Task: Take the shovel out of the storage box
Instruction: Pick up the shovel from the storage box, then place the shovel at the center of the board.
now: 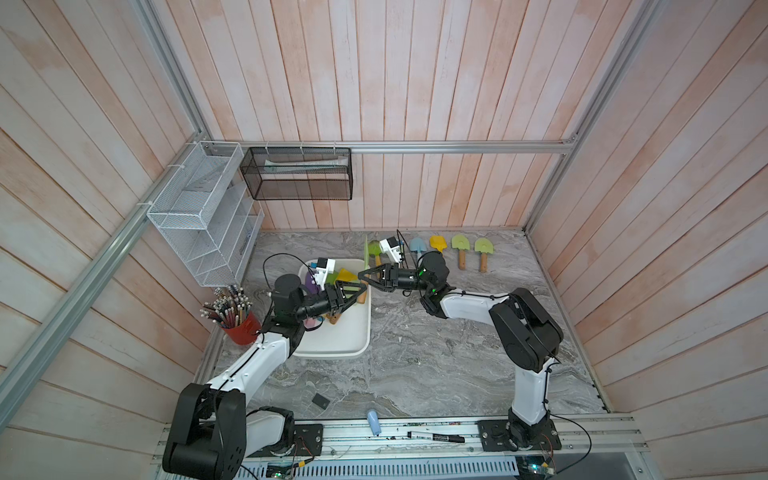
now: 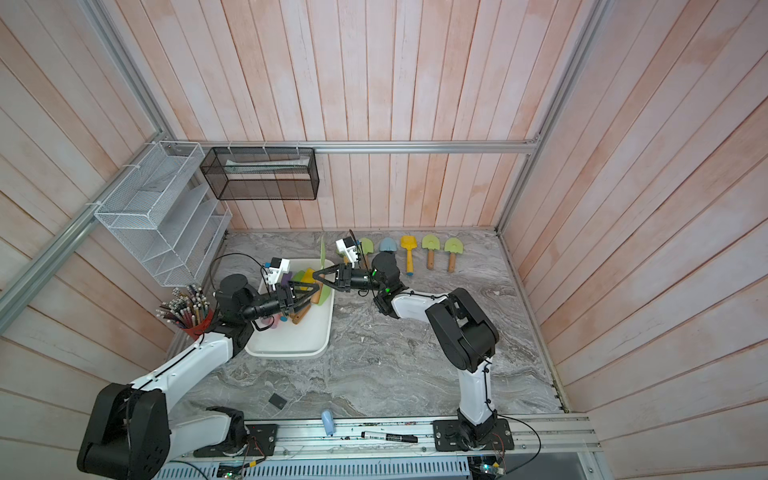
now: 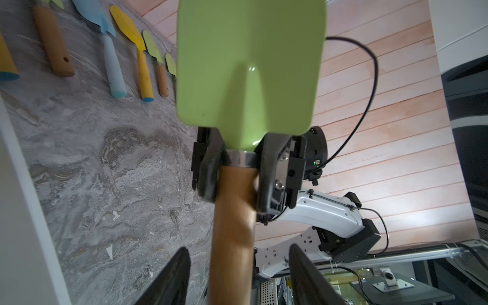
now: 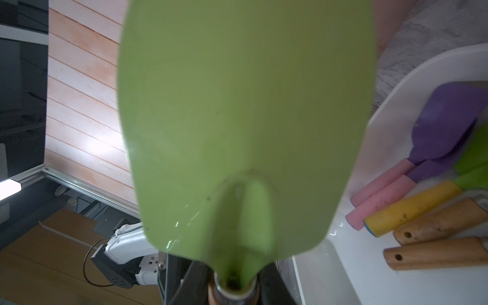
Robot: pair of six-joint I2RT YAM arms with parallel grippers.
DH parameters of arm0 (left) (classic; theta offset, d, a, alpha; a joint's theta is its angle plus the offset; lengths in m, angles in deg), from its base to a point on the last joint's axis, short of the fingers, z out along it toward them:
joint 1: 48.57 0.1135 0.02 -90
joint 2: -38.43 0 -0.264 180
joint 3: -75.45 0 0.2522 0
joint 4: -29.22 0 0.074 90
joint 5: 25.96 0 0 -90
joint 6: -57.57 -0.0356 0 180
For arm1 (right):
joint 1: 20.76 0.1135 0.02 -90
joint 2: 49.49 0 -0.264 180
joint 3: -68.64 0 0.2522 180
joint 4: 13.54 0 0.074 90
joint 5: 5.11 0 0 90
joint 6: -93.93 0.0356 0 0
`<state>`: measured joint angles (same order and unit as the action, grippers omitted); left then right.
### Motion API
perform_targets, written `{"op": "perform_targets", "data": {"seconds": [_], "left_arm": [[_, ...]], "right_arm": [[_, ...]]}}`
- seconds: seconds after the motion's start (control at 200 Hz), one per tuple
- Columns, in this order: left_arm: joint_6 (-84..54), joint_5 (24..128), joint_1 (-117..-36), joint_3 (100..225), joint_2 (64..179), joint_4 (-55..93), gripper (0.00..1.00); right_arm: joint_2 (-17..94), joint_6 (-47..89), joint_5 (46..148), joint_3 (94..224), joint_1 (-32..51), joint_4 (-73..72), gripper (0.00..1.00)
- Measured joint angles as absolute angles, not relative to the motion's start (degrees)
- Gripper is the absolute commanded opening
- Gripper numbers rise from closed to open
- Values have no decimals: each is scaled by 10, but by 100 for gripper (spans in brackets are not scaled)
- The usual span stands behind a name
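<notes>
The shovel [image 3: 248,74] has a glossy green blade, a steel collar and a smooth wooden handle. It hangs over the rim of the white plastic storage box [image 1: 347,338] on the side nearest the right arm. The right gripper [image 3: 237,169], forearm stretched level toward the box, pinches the collar. The left gripper [image 3: 237,274] faces it, fingers [image 3: 171,274] parted clear of the handle.

White-and-black left arm [image 1: 249,365]: stretched forward and inward from its base, left gripper [image 3: 237,274] with black fingers [image 3: 171,274] parted either side of the green-bladed, wooden-handled shovel [image 3: 248,66], not touching it. White-and-black right arm [image 1: 469,307]: elbow folded, forearm turned toward the left one, right gripper [image 3: 239,163] clamped on the shovel's neck, the two grippers nearly tip to tip.
</notes>
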<state>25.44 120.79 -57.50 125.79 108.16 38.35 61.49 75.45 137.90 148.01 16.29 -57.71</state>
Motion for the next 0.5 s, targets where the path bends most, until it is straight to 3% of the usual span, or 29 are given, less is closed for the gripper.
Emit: {"op": "perform_targets", "data": {"seconds": [0.215, 0.495], "left_arm": [[121, 1136, -528, 1313, 1068, 198, 57], [4, 974, -536, 1345, 1098, 14, 56]], "right_arm": [[547, 591, 1295, 1509, 124, -304, 23], [554, 394, 1070, 1633, 151, 37, 22]]}}
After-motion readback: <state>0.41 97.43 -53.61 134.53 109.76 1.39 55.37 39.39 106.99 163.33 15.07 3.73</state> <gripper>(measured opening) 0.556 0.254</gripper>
